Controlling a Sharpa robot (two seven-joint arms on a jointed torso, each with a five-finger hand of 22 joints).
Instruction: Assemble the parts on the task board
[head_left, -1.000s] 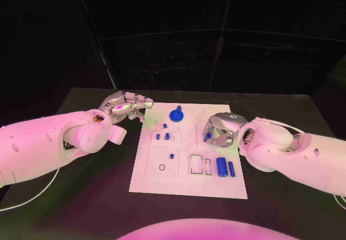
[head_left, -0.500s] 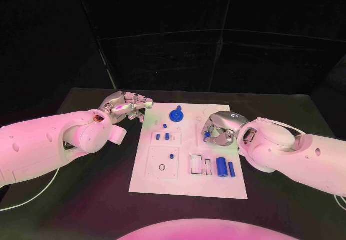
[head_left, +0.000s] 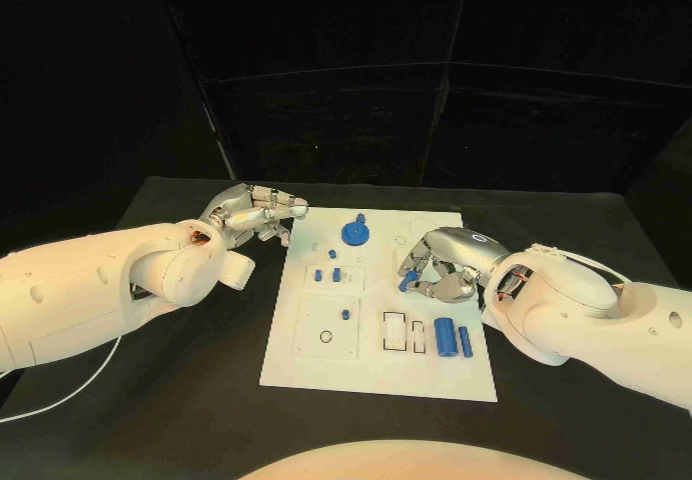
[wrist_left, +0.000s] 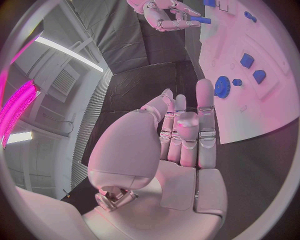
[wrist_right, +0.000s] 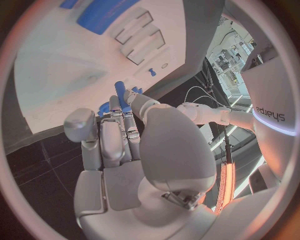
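**A:** Where are your right fingers?

**B:** Your right hand has its fingers curled together and pinched on a small blue peg, which juts out past the fingertips. The hand hangs over the right half of the task board, palm turned inward, with the white forearm running back toward the right edge of the head view.

**A:** And your left?

**B:** Your left hand holds nothing. Its fingers lie side by side, fairly straight and only slightly bent, and it sits above the black surface just beside the board's far left corner.

**A:** The other parts?

**B:** You can see a blue gear near the board's far edge, three little blue pieces just in front of it, and a blue cylinder beside a slimmer blue pin on the right side.
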